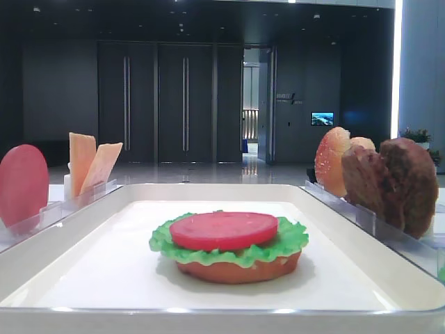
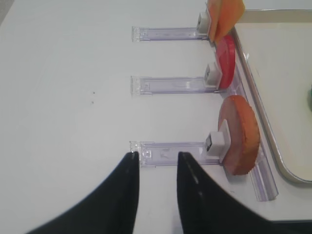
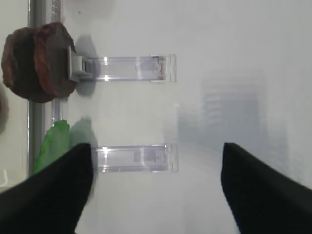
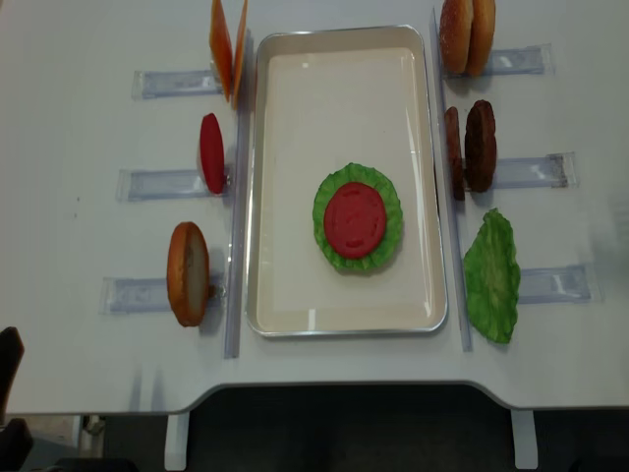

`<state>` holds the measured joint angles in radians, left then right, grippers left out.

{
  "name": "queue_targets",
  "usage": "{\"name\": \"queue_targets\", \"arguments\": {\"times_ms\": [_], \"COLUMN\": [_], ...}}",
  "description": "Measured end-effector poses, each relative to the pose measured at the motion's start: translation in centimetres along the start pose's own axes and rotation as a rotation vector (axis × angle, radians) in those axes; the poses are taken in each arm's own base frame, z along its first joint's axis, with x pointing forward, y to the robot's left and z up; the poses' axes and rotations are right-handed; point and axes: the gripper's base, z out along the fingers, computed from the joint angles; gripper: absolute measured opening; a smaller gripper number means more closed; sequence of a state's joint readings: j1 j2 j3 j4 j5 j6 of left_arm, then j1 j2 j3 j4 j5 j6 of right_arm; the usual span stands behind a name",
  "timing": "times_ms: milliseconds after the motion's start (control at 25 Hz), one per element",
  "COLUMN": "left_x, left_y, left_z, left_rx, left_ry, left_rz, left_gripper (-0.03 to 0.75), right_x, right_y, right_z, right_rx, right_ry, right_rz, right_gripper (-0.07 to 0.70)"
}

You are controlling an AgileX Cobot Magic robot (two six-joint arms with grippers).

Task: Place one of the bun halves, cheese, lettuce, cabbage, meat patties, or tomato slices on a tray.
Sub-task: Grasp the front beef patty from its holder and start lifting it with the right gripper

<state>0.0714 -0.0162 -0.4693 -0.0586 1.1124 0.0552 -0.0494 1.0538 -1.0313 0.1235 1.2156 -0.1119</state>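
The white tray point(image 4: 344, 59) holds a stack: an orange-brown bun half point(image 1: 240, 270), lettuce point(image 4: 324, 211) and a tomato slice point(image 4: 354, 218) on top. Left of the tray, cheese point(image 4: 226, 39), a tomato slice point(image 4: 211, 152) and a bun half point(image 4: 187, 273) stand upright. On its right are bun halves point(image 4: 467, 34), meat patties point(image 4: 472, 146) and a lettuce leaf point(image 4: 491, 275). My left gripper point(image 2: 157, 161) is open and empty, well above the table, away from the bun half point(image 2: 241, 134). My right gripper point(image 3: 156, 165) is wide open over the lettuce's rack arm, the lettuce point(image 3: 53, 141) beside its left finger. Cabbage is out of view.
Clear plastic slotted racks point(image 4: 162, 182) point(image 4: 536, 169) run along both long sides of the tray and hold the upright pieces. Their arms point(image 3: 131, 68) point(image 2: 170, 151) lie flat on the white table. The table's front edge point(image 4: 314, 385) is just below the tray.
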Motion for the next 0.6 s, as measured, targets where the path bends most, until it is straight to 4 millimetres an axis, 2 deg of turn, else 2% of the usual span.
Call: {"name": "queue_targets", "arguments": {"times_ms": [360, 600], "left_x": [0.0, 0.0], "left_y": [0.0, 0.0], "left_z": [0.0, 0.0], "left_rx": [0.0, 0.0], "left_ry": [0.0, 0.0], "left_rz": [0.0, 0.0], "left_gripper": [0.209, 0.209], "right_x": [-5.0, -7.2], "right_y": [-0.4, -0.6], "right_z": [0.1, 1.0], "right_rx": [0.001, 0.002], "right_ry": [-0.014, -0.003], "right_rz": [-0.003, -0.026], "right_gripper": [0.521, 0.521]}}
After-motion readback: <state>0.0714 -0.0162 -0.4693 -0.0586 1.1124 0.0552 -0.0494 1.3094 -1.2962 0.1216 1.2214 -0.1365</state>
